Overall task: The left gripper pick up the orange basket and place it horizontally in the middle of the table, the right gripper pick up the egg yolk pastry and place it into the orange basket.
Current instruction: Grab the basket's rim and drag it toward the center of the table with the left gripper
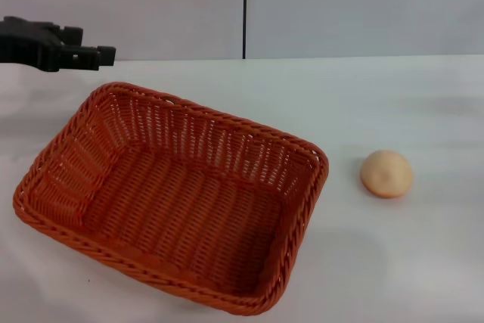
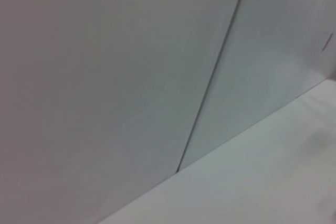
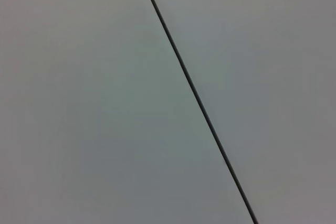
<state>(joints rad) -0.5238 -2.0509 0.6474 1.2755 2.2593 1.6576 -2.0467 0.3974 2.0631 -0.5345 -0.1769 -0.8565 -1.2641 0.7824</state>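
Nearest the camera, the orange basket (image 1: 170, 198) was seen resting empty on the white worktop (image 1: 393, 262), mouth upward, just below and to the right of the left gripper (image 1: 91, 55). That gripper was held above the far left part of the worktop, apart from the basket's far rim and holding nothing. Two short fingers pointed rightward, but whether they were spread or pressed together could not be told. Only wall panels and a strip of worktop were shown in the left wrist view.

The basket's long axis was seen to run obliquely, from the far left corner beneath the gripper down toward the near right, so it was judged to be not yet horizontal and left of the middle. A turn would be needed as well as a shift rightward.

A risk was judged in the grip: if the braided rim were taken at one corner only, the basket could swing or tip when lifted and be set down skewed again. A rightward shift carried too far could knock the pastry.

Further right, well apart from the left gripper, the egg yolk pastry (image 1: 386, 173) lay on the worktop, near the basket's right end but not touching it. The right gripper was not in view; only a wall seam appeared in its wrist view.
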